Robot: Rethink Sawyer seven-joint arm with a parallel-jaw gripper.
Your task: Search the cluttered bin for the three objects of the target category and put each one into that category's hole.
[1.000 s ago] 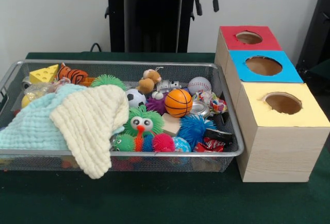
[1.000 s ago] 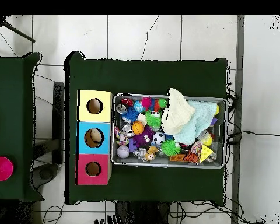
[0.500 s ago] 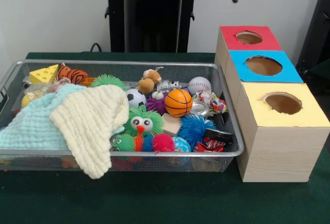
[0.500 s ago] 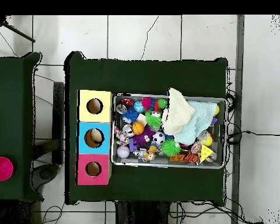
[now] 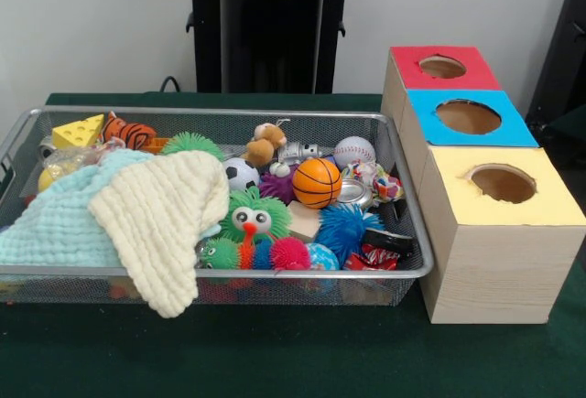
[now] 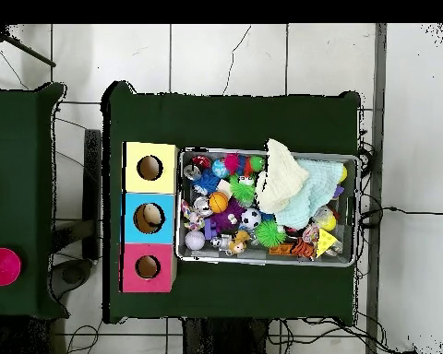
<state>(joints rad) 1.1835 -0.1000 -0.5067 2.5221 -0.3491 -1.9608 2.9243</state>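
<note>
Silver wire mesh forms the bin (image 5: 407, 270), where a brown plush monkey (image 5: 265, 143) lies near the far wall beside an orange basketball (image 5: 317, 183). The red-topped hole (image 5: 442, 67) sits farthest back. The gripper appears in neither view, so its grip cannot be judged.

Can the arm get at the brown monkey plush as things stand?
Probably yes. The monkey plush lies uncovered on top of the clutter by the far wall of the wire bin, with nothing over it; the cloths lie off to one side. The arm itself is out of view in both views.
</note>
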